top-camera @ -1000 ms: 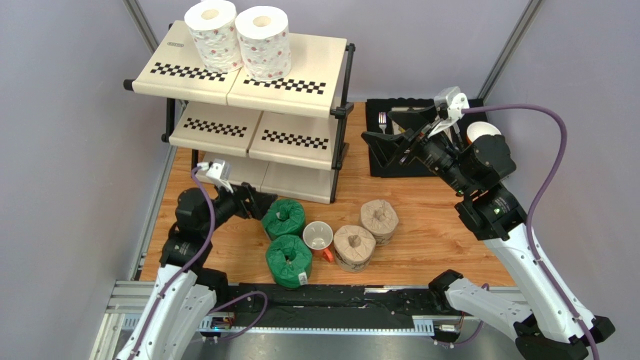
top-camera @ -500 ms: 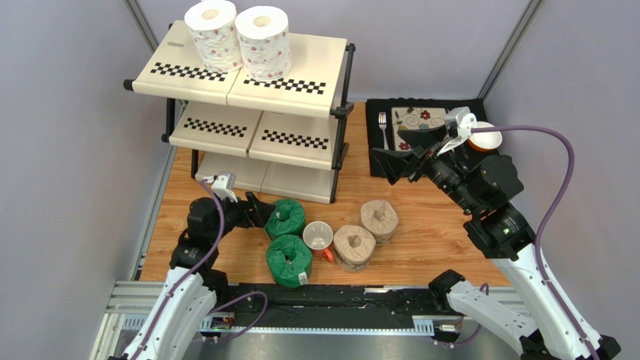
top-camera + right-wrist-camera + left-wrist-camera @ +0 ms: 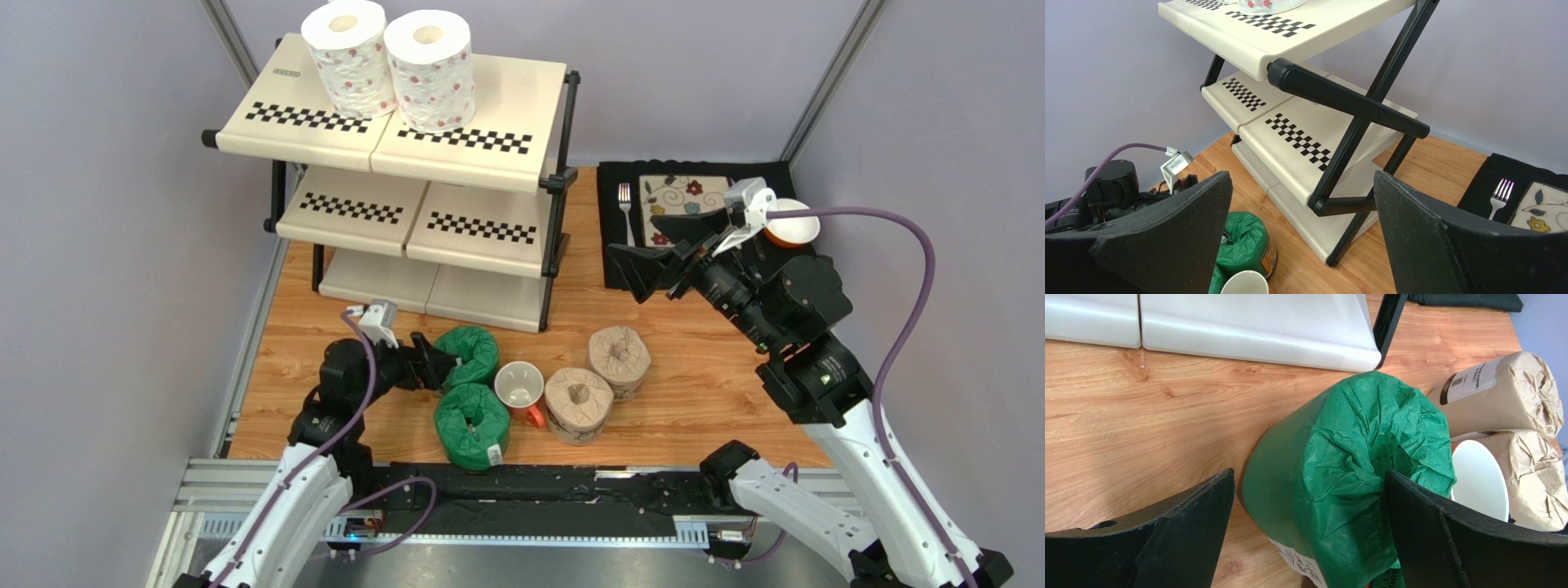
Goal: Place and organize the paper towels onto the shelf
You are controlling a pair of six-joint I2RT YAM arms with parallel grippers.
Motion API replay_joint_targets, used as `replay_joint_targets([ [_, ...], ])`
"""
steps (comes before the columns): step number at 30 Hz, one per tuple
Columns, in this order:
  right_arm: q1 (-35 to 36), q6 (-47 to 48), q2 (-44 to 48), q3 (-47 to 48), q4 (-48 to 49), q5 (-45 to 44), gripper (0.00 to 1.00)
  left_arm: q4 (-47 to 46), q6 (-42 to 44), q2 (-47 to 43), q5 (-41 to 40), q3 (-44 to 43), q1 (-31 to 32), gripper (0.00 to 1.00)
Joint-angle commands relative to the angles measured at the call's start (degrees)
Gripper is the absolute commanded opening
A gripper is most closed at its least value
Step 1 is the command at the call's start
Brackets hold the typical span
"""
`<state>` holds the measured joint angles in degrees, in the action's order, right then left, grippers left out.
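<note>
Left gripper (image 3: 1309, 481) is spread astride green paper-wrapped cylindrical roll (image 3: 1364, 441), lower centre, for grasping; right gripper (image 3: 1301, 177) is held open, empty.

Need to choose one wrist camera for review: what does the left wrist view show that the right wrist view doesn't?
Only left wrist: two tan-brown rolls and the left gripper open around a green roll. Only right wrist: checkered front strips, a fork, the open right gripper. Both: that green roll, the white mug, the shelf, the wooden table.
</note>
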<state>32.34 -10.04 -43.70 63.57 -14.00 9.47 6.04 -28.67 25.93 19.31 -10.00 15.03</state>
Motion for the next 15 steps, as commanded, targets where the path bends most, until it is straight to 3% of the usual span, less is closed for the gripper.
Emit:
replay_joint_targets([
  [1, 0.3, 0.1, 0.4, -0.6, 0.6, -0.8, 0.90, -3.0, -0.6, 0.7, -0.5, 1.0, 0.6, 0.99],
  [15, 0.2, 1.3, 2.1, -2.7, -1.2, -3.3, 0.90, -1.7, 4.1, 11.0, -5.9, -5.1, 4.3, 0.99],
])
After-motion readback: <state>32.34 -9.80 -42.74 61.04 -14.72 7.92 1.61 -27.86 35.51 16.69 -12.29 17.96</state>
